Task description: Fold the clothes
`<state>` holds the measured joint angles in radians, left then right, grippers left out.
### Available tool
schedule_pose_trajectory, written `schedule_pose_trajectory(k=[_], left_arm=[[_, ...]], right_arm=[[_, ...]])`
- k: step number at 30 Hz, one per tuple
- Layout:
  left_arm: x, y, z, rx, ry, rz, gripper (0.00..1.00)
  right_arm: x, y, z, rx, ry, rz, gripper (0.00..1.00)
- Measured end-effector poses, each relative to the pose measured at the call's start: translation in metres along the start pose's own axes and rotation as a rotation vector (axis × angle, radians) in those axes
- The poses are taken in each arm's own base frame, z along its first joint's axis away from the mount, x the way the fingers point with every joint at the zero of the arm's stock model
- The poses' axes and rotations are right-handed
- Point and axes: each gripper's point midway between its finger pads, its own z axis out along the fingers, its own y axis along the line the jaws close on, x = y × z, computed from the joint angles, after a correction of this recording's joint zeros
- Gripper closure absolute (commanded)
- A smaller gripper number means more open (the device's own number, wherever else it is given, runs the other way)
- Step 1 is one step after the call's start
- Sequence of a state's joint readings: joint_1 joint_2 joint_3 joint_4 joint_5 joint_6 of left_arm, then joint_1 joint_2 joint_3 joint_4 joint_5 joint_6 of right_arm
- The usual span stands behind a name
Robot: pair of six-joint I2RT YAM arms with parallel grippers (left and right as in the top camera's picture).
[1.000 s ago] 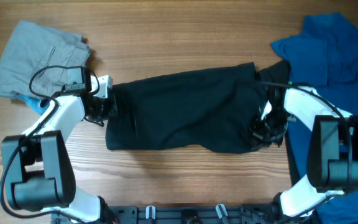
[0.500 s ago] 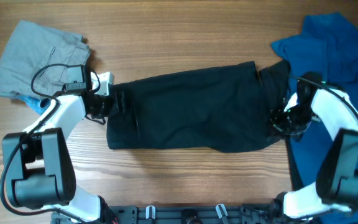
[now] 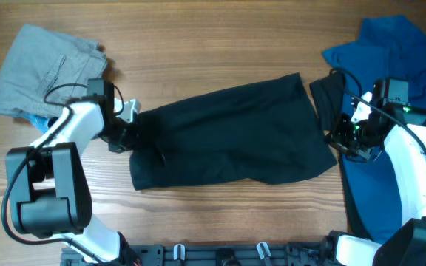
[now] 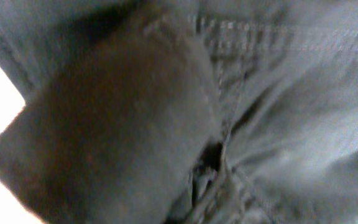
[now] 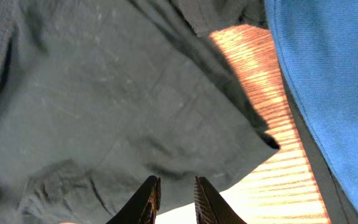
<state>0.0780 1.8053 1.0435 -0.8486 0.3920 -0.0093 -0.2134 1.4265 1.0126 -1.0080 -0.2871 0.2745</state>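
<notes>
While left gripper (image 3: 128, 131) pins shorts (image 3: 228, 137) at 9 o'clock, jaw state unreadable; right gripper (image 5: 171, 190) jaws nearly together, empty: risk of uneven drag bunching cloth.

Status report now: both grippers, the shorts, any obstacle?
Left gripper at shorts edge, state unclear. Right gripper nearly shut, empty. Blue shirt beside right end.

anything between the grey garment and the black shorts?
The left hand and its white arm sit there, over bare wood table, in the overhead view, between the grey garment and the black shorts.
</notes>
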Motion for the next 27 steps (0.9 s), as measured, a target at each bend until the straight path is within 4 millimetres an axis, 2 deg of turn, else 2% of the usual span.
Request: schedule_pose_trajectory(k=[2,3,4,6,7,8,10,13,17,19,20,22,23,24,26,27], left_arm=[[-0.004,0.0,-0.037,-0.065,0.042,-0.034,0.96],[-0.017,-0.005,-0.064,-0.096,0.004,-0.021,0.96],[-0.021,-0.012,-0.085,-0.108,0.004,-0.022,0.96],[-0.048,-0.041,-0.144,-0.115,-0.113,0.034,0.96],[-0.056,-0.055,-0.162,-0.108,-0.168,0.068,0.96],[-0.059,-0.067,-0.172,-0.104,-0.199,0.096,0.96],[-0.056,-0.097,-0.174,-0.094,-0.217,0.17,0.95],[-0.046,-0.115,-0.162,-0.116,-0.181,0.215,0.92],[-0.047,-0.103,-0.164,-0.166,-0.184,0.171,0.9],[-0.047,-0.099,-0.165,-0.18,-0.185,0.163,0.86],[-0.046,-0.097,-0.165,-0.194,-0.181,0.16,0.84],[-0.044,-0.09,-0.166,-0.229,-0.173,0.149,0.82],[-0.044,-0.085,-0.167,-0.256,-0.174,0.146,0.79],[-0.045,-0.081,-0.168,-0.282,-0.176,0.142,0.79],[-0.046,-0.069,-0.166,-0.327,-0.177,0.128,0.76],[-0.048,-0.063,-0.163,-0.338,-0.179,0.119,0.69]], right_arm=[[-0.01,0.011,-0.001,-0.057,-0.037,-0.047,0.72],[-0.014,0.015,-0.002,-0.076,-0.053,-0.063,0.72],[-0.018,0.02,-0.002,-0.1,-0.069,-0.083,0.71],[-0.024,0.027,-0.004,-0.138,-0.092,-0.108,0.71],[-0.025,0.029,-0.004,-0.147,-0.099,-0.115,0.71],[-0.026,0.031,-0.005,-0.153,-0.101,-0.117,0.71],[-0.028,0.032,-0.005,-0.163,-0.108,-0.121,0.7],[-0.028,0.033,-0.005,-0.166,-0.108,-0.124,0.67],[-0.022,0.035,-0.005,-0.183,-0.086,-0.132,0.66],[-0.017,0.053,-0.006,-0.251,-0.079,-0.228,0.6],[-0.009,0.069,-0.003,-0.288,-0.065,-0.303,0.63],[0.009,0.089,0.007,-0.321,-0.03,-0.398,0.75],[0.023,0.1,0.018,-0.334,0.004,-0.453,0.84],[0.037,0.105,0.029,-0.333,0.045,-0.481,0.87],[0.064,0.101,0.063,-0.291,0.145,-0.492,0.91],[0.069,0.098,0.076,-0.279,0.167,-0.486,0.92]])
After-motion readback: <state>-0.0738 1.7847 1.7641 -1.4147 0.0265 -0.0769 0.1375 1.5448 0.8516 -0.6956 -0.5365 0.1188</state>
